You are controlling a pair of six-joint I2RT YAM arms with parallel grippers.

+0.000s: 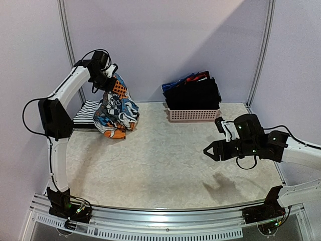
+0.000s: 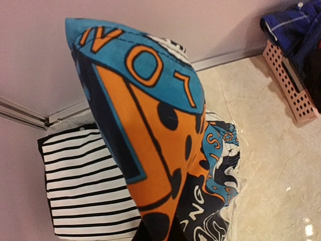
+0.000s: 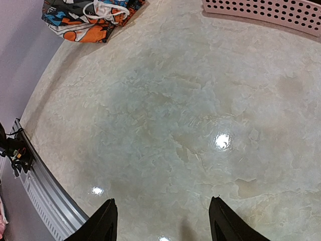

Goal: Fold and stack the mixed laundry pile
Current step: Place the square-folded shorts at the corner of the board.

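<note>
My left gripper (image 1: 113, 75) is shut on the blue-orange-white-black graphic print garment (image 1: 117, 108) and holds it up at the back left, its lower end resting on the table. In the left wrist view the print garment (image 2: 150, 125) fills the middle and hides my fingers. A folded white garment with thin black stripes (image 1: 87, 113) lies flat just left of it, and shows in the left wrist view (image 2: 83, 186). My right gripper (image 1: 207, 150) is open and empty above the bare table at the right; its fingertips (image 3: 108, 213) show in the right wrist view.
A pink latticed basket (image 1: 193, 114) at the back centre holds black, blue and red garments (image 1: 193, 90). Its edge shows in the right wrist view (image 3: 266, 12) and left wrist view (image 2: 291, 80). Walls close the back and sides. A metal rail (image 1: 160, 213) runs along the near edge.
</note>
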